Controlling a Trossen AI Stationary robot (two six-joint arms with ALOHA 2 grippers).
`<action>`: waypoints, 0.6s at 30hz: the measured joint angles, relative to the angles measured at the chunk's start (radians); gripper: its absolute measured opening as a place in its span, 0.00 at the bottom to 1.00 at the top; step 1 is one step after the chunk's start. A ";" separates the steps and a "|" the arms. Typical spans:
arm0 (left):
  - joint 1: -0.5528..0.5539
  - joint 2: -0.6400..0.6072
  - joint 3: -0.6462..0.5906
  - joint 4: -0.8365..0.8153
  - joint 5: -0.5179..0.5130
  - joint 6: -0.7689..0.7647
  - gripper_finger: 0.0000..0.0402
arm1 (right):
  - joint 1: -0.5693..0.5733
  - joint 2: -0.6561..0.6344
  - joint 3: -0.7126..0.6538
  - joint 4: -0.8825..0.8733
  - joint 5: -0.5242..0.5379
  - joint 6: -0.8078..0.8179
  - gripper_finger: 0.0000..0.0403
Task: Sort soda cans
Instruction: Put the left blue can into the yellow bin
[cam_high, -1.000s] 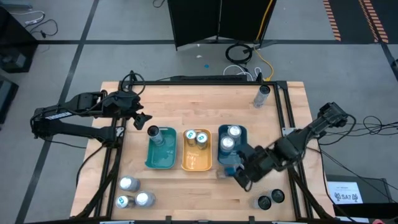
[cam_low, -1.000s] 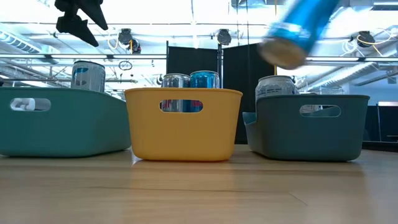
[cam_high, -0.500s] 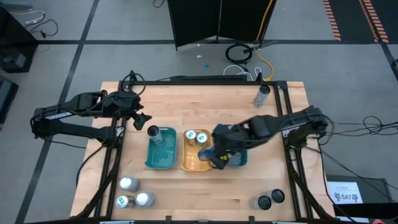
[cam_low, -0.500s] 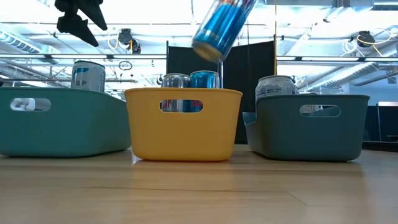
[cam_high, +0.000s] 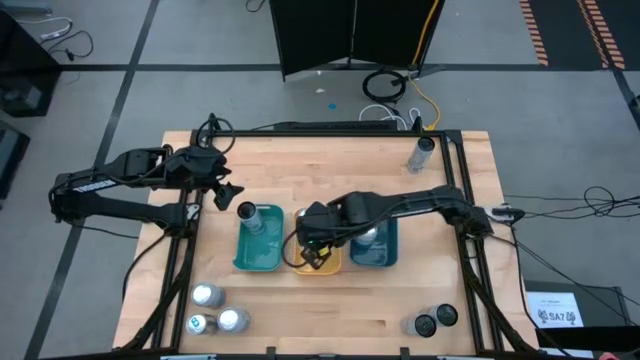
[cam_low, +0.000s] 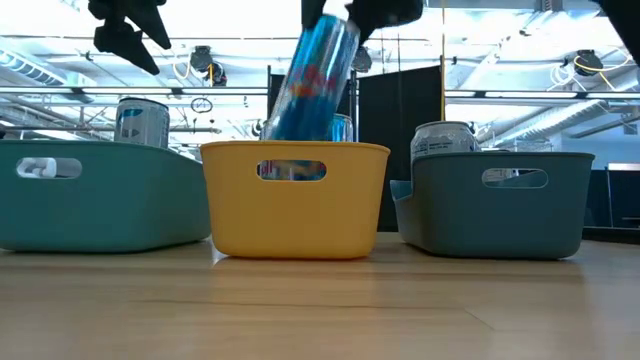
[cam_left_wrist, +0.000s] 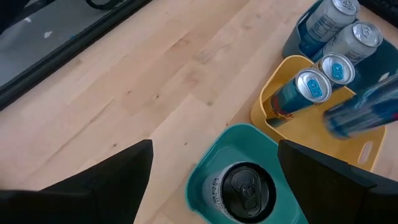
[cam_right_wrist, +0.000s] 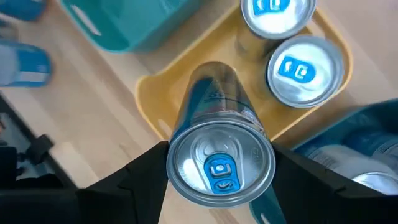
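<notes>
Two blue-tabbed aluminium cans (cam_right_wrist: 291, 43) stand just ahead of my right gripper (cam_right_wrist: 219, 180), which pinches a tilted blue soda can (cam_low: 312, 82) over the yellow plastic tray (cam_low: 295, 202), so next I judge: straighten, lower into the free end, release

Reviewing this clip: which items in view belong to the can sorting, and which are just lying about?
Part of the job:
- blue can held by the right tool over the yellow tray
- teal tray, dark blue tray
- loose cans at the near left, near right and far right
- left tool, open, waiting

Lying about:
- cables on the floor
</notes>
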 joint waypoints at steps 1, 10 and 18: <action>0.000 0.000 0.000 0.000 0.000 0.000 0.88 | -0.004 0.011 -0.003 -0.002 -0.011 0.011 0.58; 0.000 0.000 0.000 0.000 0.000 0.001 0.88 | -0.039 0.082 -0.004 0.017 -0.022 0.054 0.58; 0.000 0.000 0.000 0.000 0.001 0.024 0.88 | -0.085 0.107 -0.004 0.037 -0.023 0.053 0.58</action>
